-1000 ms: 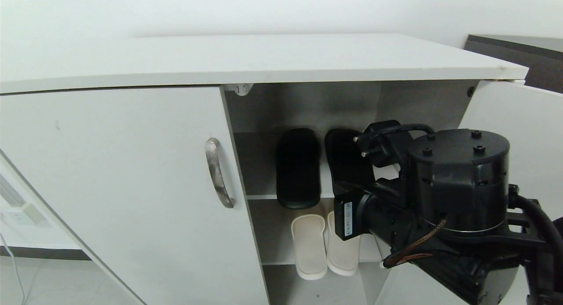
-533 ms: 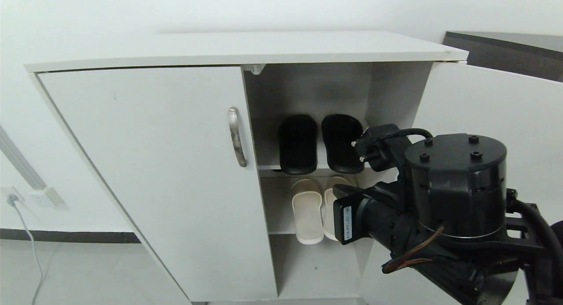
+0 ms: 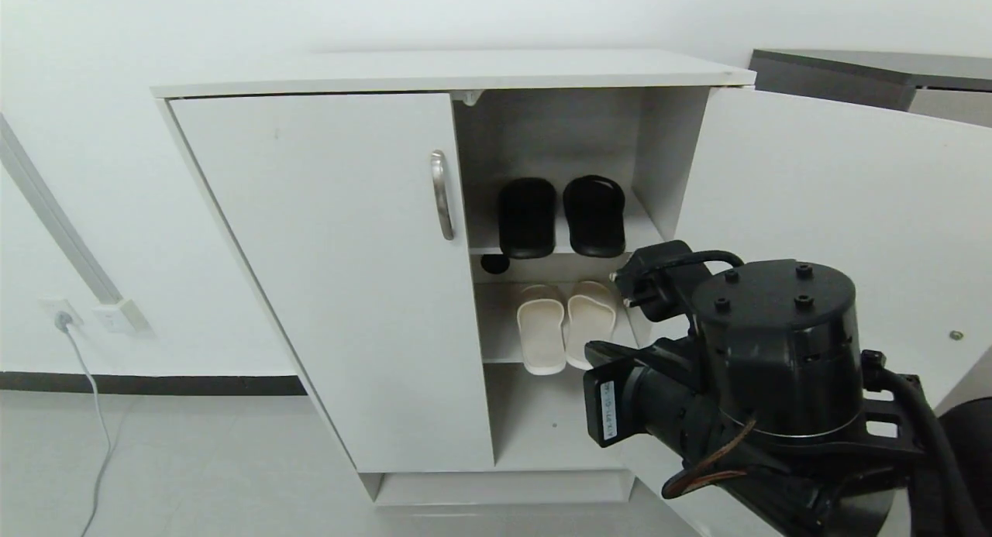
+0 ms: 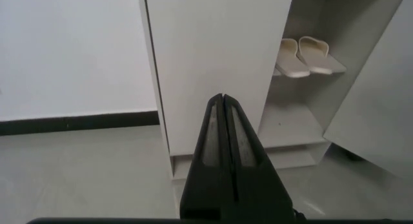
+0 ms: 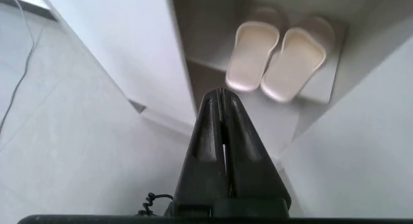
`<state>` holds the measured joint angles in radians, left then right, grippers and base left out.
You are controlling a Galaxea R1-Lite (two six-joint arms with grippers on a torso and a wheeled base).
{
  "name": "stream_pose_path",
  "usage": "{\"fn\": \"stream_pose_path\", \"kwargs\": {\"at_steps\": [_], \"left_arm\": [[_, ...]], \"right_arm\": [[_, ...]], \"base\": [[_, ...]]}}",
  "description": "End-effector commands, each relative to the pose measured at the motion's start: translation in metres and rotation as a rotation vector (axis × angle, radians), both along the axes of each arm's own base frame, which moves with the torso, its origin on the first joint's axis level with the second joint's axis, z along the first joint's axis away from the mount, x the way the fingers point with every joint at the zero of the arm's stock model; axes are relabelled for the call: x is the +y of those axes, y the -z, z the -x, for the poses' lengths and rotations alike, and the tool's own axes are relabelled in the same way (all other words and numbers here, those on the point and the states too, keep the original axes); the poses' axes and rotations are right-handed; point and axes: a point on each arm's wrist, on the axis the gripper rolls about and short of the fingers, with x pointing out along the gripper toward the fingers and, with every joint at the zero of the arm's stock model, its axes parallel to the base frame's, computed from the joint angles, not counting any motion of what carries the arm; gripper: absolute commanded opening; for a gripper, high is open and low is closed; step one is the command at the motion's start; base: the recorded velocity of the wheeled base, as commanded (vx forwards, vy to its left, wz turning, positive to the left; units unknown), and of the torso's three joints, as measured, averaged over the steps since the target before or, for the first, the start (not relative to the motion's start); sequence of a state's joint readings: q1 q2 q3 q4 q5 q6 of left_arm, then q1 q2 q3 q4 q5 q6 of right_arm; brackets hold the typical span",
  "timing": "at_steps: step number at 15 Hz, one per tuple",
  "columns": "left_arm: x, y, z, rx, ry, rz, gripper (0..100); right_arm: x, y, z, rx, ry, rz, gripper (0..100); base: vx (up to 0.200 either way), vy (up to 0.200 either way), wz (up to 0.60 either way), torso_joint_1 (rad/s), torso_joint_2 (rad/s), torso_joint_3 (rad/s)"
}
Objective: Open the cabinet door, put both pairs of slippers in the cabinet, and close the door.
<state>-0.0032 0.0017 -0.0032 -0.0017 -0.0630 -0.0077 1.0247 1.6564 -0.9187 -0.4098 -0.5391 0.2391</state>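
Note:
The white cabinet [image 3: 325, 250] stands against the wall with its right door [image 3: 837, 219] swung open and its left door [image 3: 333, 273] closed. A black pair of slippers [image 3: 562, 215] lies on the upper shelf. A cream pair of slippers [image 3: 566, 324] lies on the middle shelf, also seen as the cream slippers [image 4: 308, 56] and the cream slippers [image 5: 281, 53]. My right arm sits low in front of the open side. My right gripper [image 5: 221, 95] is shut and empty, apart from the cabinet. My left gripper [image 4: 222, 98] is shut and empty, facing the closed left door.
The closed door carries a metal handle [image 3: 442, 194]. A wall socket with a cable [image 3: 66, 320] is on the left wall near the grey floor [image 3: 155, 475]. A dark grey surface [image 3: 868, 76] stands behind the open door. The bottom compartment [image 3: 542, 421] holds nothing.
The head view has pulled back from the cabinet, so the whole cabinet and floor now show. The slippers stay on their shelves and the right door stays open.

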Motion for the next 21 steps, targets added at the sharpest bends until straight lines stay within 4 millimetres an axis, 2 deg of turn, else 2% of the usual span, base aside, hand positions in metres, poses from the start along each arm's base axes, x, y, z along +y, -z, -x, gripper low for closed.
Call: {"fn": "stream_pose_path", "kwargs": {"at_steps": [1,5,10,21], "left_arm": [[0.000,0.000,0.000,0.000,0.000,0.002,0],[0.000,0.000,0.000,0.000,0.000,0.003,0],[0.000,0.000,0.000,0.000,0.000,0.002,0],[0.000,0.000,0.000,0.000,0.000,0.002,0]], "right_arm": [[0.002,0.011,-0.002,0.017,0.001,0.028,0],[0.002,0.029,-0.009,0.005,0.008,0.049,0],[0.000,0.038,-0.017,0.028,-0.017,0.049,0],[0.001,0.044,-0.019,0.032,-0.016,0.060,0]], "base": [[-0.200,0.000,0.00,0.007,0.00,0.002],[-0.200,0.000,0.00,0.000,0.00,0.005],[0.000,0.000,0.00,0.000,0.00,0.000],[0.000,0.000,0.00,0.000,0.00,0.000]]}}
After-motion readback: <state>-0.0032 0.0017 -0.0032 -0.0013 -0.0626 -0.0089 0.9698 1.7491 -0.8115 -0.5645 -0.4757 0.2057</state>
